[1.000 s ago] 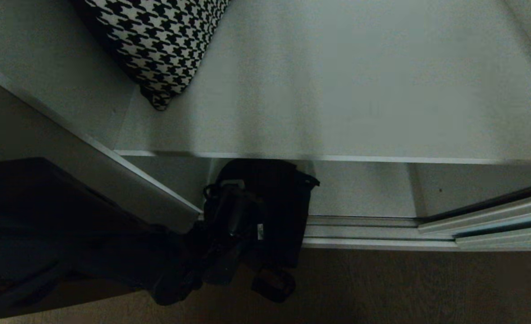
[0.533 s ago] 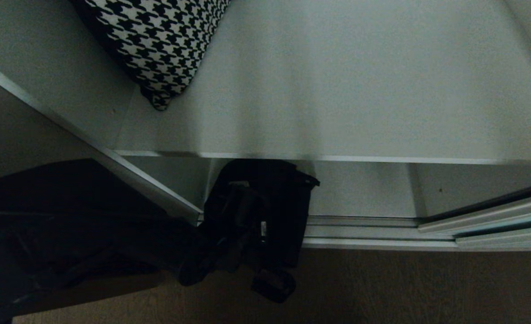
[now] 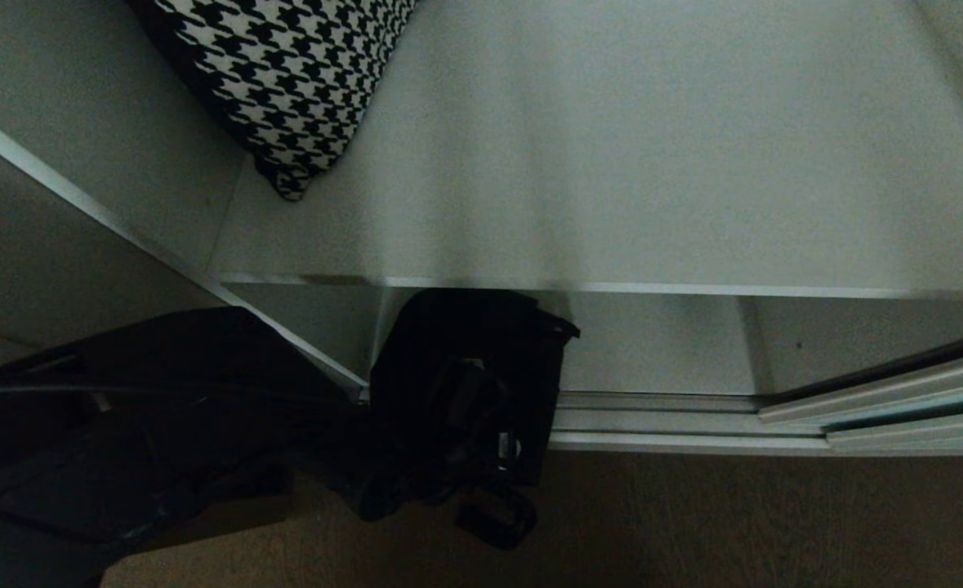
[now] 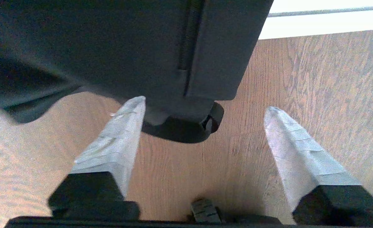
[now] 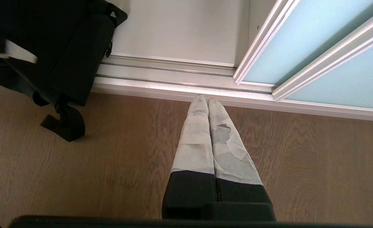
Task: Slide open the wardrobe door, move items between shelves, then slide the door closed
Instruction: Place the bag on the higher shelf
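**Bag on the low shelf, door waiting to be shut**

While the head view is looking down into the wardrobe, I am seeing the upper shelf (image 3: 612, 188) carrying only a houndstooth cushion (image 3: 285, 73) at its back left, and the black bag (image 3: 481, 359) lying on the lower shelf (image 3: 661, 343), its front hanging over the door track (image 3: 653, 420) with a strap (image 3: 493, 518) dangling onto the floor (image 3: 734, 523). My left gripper (image 3: 481, 441) is hanging low in front of that bag, black on black, so I am not reading its fingers from here. I am judging the door-opening as done and the bag as placed low, though not tucked fully inside.

Going to the left wrist view, I am seeing the left gripper (image 4: 205, 107) with its taped fingers (image 4: 116, 139) spread wide and nothing between them; one tip is just beside the bag (image 4: 126, 47), and I cannot tell whether it is touching. The bag's strap is hanging between the tips, above the floor (image 4: 316, 79).

Going to the right wrist view, I am seeing the right gripper (image 5: 208, 100) parked, its fingers pressed together and empty, pointing at the floor (image 5: 110, 164) near the track (image 5: 173, 79). The sliding wardrobe door (image 5: 300, 41) is standing pushed aside, so closing is left, and the overhanging bag (image 5: 59, 47) is probably needing a push inward first.

Whether other items are waiting elsewhere I cannot tell; the shelf depths and most of the left arm are cut off or lost in shadow.
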Robot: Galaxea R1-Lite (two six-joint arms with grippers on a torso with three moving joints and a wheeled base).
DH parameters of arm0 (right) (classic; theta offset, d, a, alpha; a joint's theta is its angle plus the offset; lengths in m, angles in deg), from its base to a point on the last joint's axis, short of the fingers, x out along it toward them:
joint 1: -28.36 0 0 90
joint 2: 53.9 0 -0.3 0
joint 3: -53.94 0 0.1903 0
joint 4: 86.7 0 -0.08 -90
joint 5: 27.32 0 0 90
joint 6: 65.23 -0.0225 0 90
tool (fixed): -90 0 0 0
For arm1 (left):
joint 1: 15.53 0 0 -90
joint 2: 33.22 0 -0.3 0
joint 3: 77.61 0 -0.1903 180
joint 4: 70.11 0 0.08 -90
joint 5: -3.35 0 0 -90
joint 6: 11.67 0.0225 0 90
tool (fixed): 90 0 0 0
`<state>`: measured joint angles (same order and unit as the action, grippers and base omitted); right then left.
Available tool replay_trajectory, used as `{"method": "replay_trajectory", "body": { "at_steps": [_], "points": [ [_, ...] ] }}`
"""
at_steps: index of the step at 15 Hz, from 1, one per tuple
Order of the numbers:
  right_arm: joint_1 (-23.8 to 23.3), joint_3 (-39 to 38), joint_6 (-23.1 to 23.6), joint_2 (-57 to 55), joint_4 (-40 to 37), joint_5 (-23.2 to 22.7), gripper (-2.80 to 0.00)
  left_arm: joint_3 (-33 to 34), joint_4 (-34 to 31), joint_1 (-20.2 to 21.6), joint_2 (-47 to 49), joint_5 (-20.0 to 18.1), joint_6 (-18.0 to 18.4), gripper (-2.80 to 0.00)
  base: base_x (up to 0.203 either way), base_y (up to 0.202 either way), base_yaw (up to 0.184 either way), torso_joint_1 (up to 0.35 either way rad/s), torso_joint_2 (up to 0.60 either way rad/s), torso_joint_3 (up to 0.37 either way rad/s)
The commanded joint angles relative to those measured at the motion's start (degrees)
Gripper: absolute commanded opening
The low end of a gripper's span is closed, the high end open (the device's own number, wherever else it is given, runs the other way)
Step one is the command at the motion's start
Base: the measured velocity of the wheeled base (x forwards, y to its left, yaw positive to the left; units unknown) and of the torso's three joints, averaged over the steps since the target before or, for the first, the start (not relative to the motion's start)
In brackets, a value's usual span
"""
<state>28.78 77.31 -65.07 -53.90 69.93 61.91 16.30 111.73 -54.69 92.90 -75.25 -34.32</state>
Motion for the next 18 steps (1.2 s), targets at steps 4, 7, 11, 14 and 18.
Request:
{"method": "replay_trajectory", "body": {
  "at_steps": [4,7,11,14,18],
  "points": [
    [0.02,0.00,0.02,0.18,0.00,-0.02,-2.80,-4.64,1.70,-1.10,8.14,0.11,4.93,0.00,0.000,0.000,0.000,0.000,0.00,0.000],
    [0.02,0.00,0.02,0.18,0.00,-0.02,-2.80,-5.38,9.81,-0.87,12.41,0.10,7.83,0.00,0.000,0.000,0.000,0.000,0.00,0.000],
    [0.02,0.00,0.02,0.18,0.00,-0.02,-2.80,-11.83,14.45,0.92,19.85,0.72,11.97,0.00,0.000,0.000,0.000,0.000,0.00,0.000],
    [0.02,0.00,0.02,0.18,0.00,-0.02,-2.80,-13.41,19.66,3.56,22.46,0.86,19.81,0.00,0.000,0.000,0.000,0.000,0.00,0.000],
    [0.02,0.00,0.02,0.18,0.00,-0.02,-2.80,-10.95,17.78,5.40,18.01,2.73,22.24,0.00,0.000,0.000,0.000,0.000,0.00,0.000]
  ]
}}
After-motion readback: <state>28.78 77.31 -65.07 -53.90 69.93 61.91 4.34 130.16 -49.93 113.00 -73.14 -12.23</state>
